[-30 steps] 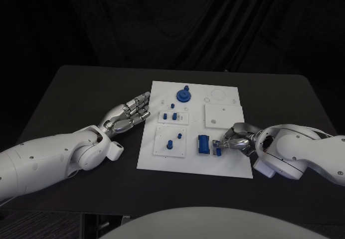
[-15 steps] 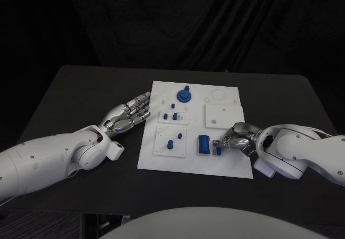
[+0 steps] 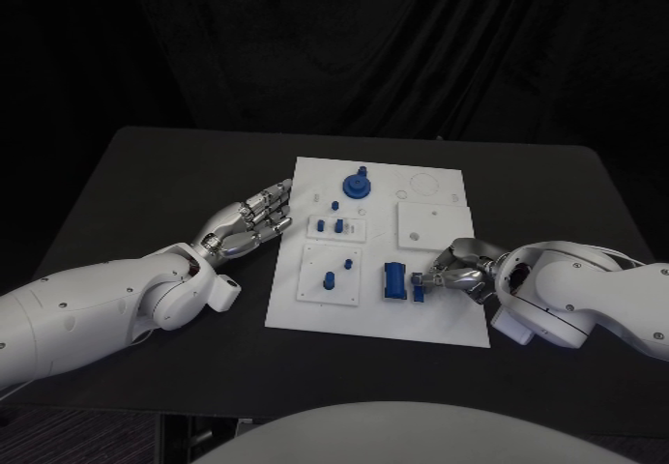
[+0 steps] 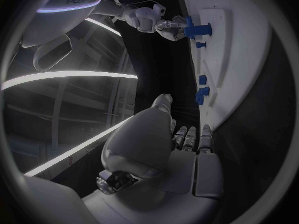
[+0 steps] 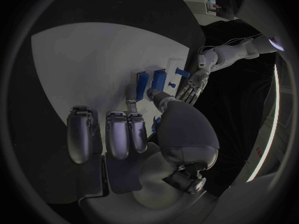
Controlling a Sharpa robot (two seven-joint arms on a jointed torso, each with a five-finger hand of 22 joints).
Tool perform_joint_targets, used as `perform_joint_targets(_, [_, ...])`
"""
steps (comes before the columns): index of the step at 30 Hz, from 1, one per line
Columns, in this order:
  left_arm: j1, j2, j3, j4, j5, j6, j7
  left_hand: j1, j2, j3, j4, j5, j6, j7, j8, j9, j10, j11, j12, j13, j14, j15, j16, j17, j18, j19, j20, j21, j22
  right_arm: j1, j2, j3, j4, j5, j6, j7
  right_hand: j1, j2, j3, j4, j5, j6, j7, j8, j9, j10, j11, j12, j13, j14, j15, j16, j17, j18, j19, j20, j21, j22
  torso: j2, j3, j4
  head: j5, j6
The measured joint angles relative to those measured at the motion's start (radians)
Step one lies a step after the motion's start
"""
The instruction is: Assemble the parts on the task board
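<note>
The white task board (image 3: 435, 311) lies mid-table. On it are a round blue part (image 3: 357, 184), small blue pegs (image 3: 332, 226), a blue piece (image 3: 331, 281) and an upright blue block (image 3: 397, 281). My right hand (image 3: 460, 274) is held over the board's right side. Its fingertips pinch a small blue part (image 3: 419, 287) right beside the block, and the left wrist view shows the same grip (image 4: 187, 22). In the right wrist view the right hand's thumb (image 5: 163, 102) reaches toward the blue block (image 5: 158, 79). My left hand (image 3: 251, 220) is held above the table, fingers spread, holding nothing, just left of the board.
A raised white square plate (image 3: 432, 222) sits on the board behind the right hand. The black table (image 3: 167, 174) has bare room to the left, right and front of the board.
The right hand's fingertips and the small blue part have edged very slightly toward the block. The left hand has not moved.
</note>
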Motion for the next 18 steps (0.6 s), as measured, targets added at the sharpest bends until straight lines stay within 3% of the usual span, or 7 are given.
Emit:
perform_joint_targets(13, [0.000,0.000,0.000,-0.001,0.000,0.002,0.000,0.000,0.000,0.000,0.000,0.000,0.000,0.000,0.000,0.000,0.000,0.000,0.000,0.000,0.000,0.000,0.000,0.000,0.000,0.000,0.000,0.000,0.000,0.000,-0.003,0.000,0.005,-0.017,0.007,0.000,-0.037,0.005,-0.071,0.055,0.000,-0.004,0.004,0.000,0.008,0.000,0.000,0.000,0.000,-0.004,0.004,0.000,0.000,0.000,0.000,0.000,-0.007,0.000,0.000,0.0000,-0.0004,0.002,0.000])
perform_joint_targets(16, [-0.001,0.000,0.000,-0.001,0.000,0.003,0.000,0.000,0.000,0.000,0.000,0.000,-0.003,0.003,0.000,0.000,0.000,0.000,0.000,0.000,0.000,0.000,0.000,0.000,0.000,0.000,0.000,0.000,0.000,0.000,-0.008,0.000,0.008,-0.023,0.006,0.003,-0.037,0.005,-0.081,0.059,0.000,-0.004,0.003,0.009,0.013,0.000,0.000,0.000,0.000,-0.004,0.004,0.000,0.000,0.000,0.000,0.000,-0.007,0.000,0.000,0.0000,-0.0004,0.002,0.000])
perform_joint_targets(18, [-0.001,-0.001,0.000,-0.001,0.000,0.003,0.000,0.000,0.000,0.000,0.000,0.000,-0.004,0.004,0.000,0.000,0.000,0.000,0.000,0.000,0.000,0.000,0.000,-0.001,0.000,0.000,0.000,0.000,0.000,0.000,-0.016,0.000,0.011,-0.030,0.005,0.007,-0.037,0.005,-0.093,0.063,0.000,-0.001,-0.001,0.032,0.027,0.000,0.000,0.000,0.000,-0.004,0.004,0.000,0.000,0.000,0.000,0.000,-0.007,0.000,0.000,0.0000,-0.0004,0.004,0.000])
